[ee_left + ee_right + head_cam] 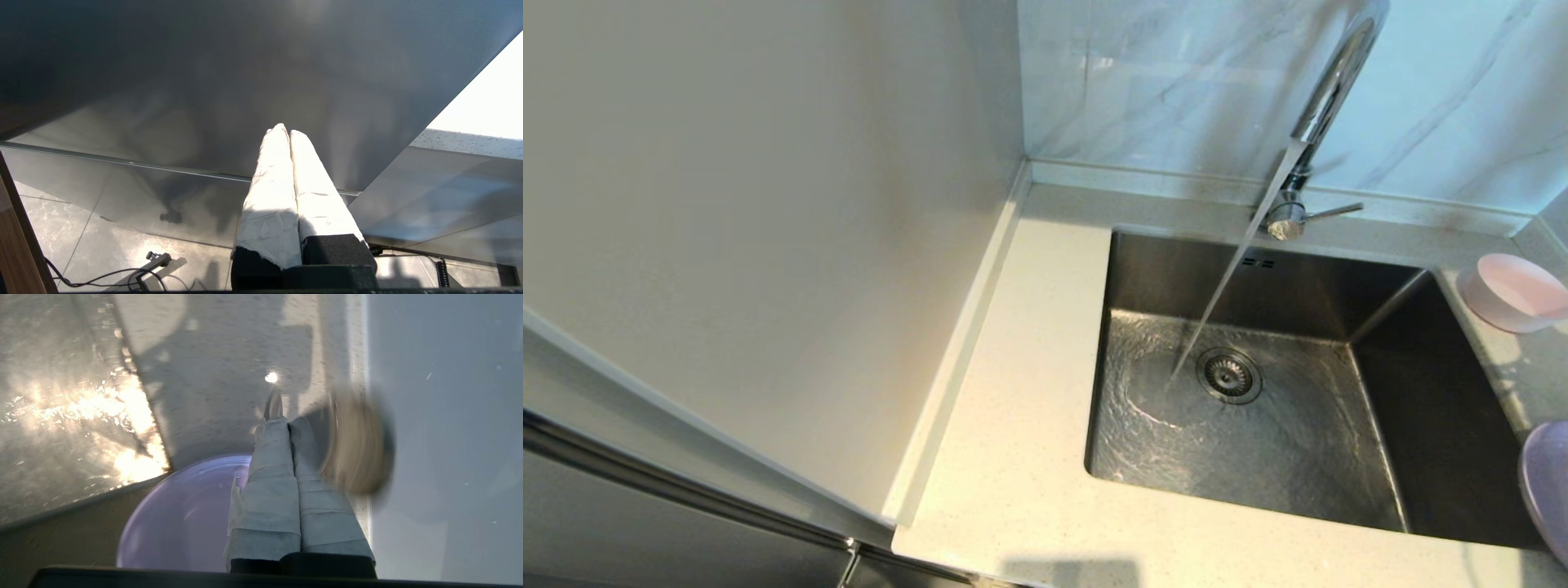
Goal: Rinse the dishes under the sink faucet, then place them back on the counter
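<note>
Water runs from the chrome faucet [1327, 90] into the steel sink [1282, 457], landing beside the drain strainer [1229, 376]. The pale pink bowl [1515, 290] stands on the counter [1013, 457] right of the sink, and only an edge of the lilac plate [1547, 482] shows nearer me. My right gripper [288, 422] hangs over the lilac plate [184, 514]. It is shut, and a thin shiny spoon [273, 405] sticks out past its fingertips. My left gripper [286, 131] is shut and empty, parked low beside the cabinet front.
A tall cream panel [768, 245] walls off the counter on the left. A marble backsplash [1176, 82] rises behind the faucet, whose side lever [1335, 211] points right. The sink floor [61, 416] glitters with water next to the right gripper. A cable lies on the floor tiles [102, 277].
</note>
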Motion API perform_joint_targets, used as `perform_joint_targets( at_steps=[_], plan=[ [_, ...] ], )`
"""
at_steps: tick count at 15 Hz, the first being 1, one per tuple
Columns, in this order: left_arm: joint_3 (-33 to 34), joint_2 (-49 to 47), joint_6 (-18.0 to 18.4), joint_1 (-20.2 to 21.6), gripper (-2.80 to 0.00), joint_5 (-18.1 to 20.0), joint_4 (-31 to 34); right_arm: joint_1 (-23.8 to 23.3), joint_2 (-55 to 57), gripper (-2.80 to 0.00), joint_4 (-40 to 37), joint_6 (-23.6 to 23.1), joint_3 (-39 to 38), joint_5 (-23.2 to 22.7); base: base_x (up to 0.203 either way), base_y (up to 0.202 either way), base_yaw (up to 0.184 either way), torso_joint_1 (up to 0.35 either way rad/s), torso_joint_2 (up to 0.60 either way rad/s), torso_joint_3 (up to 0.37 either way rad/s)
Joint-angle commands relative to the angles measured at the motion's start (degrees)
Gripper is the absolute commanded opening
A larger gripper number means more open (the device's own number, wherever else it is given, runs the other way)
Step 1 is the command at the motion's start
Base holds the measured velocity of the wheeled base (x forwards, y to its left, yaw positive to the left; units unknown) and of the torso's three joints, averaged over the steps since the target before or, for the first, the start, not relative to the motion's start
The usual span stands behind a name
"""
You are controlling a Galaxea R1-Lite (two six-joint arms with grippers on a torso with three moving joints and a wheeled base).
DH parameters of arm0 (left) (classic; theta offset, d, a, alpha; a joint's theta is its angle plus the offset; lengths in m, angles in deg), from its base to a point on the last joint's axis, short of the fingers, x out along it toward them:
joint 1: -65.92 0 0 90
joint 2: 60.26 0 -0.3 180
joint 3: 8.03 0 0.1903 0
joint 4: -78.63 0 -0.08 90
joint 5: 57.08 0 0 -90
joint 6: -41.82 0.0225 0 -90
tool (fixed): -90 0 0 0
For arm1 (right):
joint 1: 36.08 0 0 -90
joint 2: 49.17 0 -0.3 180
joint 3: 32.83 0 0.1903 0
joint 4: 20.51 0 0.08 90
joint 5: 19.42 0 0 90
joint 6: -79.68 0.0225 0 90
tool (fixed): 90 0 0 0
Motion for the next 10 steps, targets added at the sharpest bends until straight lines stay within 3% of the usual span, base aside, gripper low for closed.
perform_joint_targets(
  at_steps=[1,10],
  plan=[
    [0.0,0.0,0.0,0.0,-2.80,0.0,0.0,0.5,-2.6,-2.80,-0.2,-1.6,-1.1,-3.0,0.000,0.000,0.000,0.000,0.00,0.000],
    [0.0,0.0,0.0,0.0,-2.80,0.0,0.0,4.7,-7.6,-2.80,-0.2,-2.4,-5.0,-3.7,0.000,0.000,0.000,0.000,0.00,0.000]
  ],
)
